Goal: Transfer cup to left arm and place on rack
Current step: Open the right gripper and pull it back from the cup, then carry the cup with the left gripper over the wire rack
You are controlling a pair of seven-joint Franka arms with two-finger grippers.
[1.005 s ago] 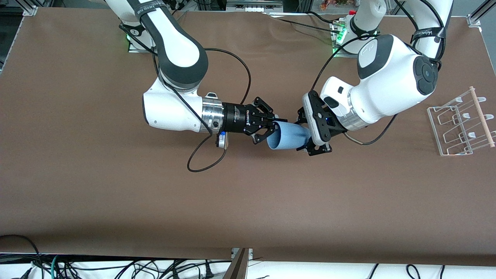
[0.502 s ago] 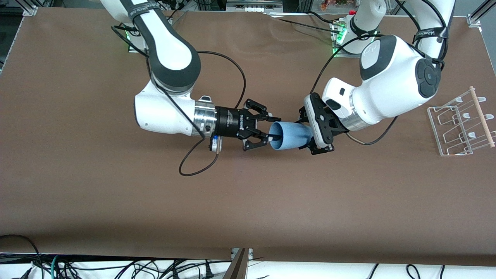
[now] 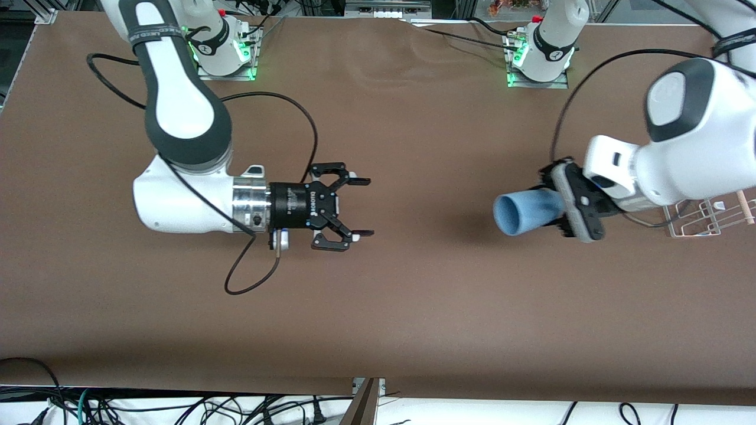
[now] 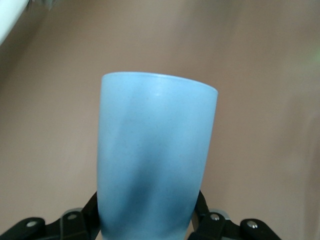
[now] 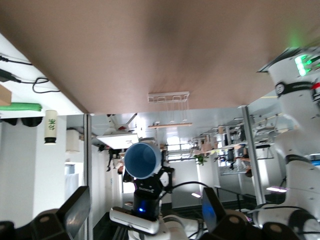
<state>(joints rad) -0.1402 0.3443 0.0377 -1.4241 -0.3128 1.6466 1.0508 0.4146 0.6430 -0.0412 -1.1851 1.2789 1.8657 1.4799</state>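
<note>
Along the bottom edge of the front view, a tangle of cables (image 3: pixel 177 407) lies below the brown surface (image 3: pixel 378 330), whose lower half is bare.

At mid-height of the frame, toward the right arm's end, the right pincer (image 3: pixel 369 207) hangs over the surface with its fingers spread wide and nothing between them. It lies level, tips pointing toward the left arm's end, and a black cable loop (image 3: pixel 254 277) droops under its wrist.

At the same height, toward the left arm's end, the left pincer (image 3: pixel 561 206) is clamped on the base of the cup (image 3: pixel 522 213). The light-blue cup is held on its side in the air over the surface, its open mouth facing the right arm's end. In the left wrist view the black fingers (image 4: pixel 85 220) press on both sides of the cup's lower body.

Just beside the left arm (image 3: pixel 679 153), the rack (image 3: pixel 700 221) stands on the surface at the frame's edge, largely covered by the wrist. The cup is well apart from the right pincer and short of the rack.

At the top of the frame stand the two bases (image 3: pixel 540 50), green lights lit.
</note>
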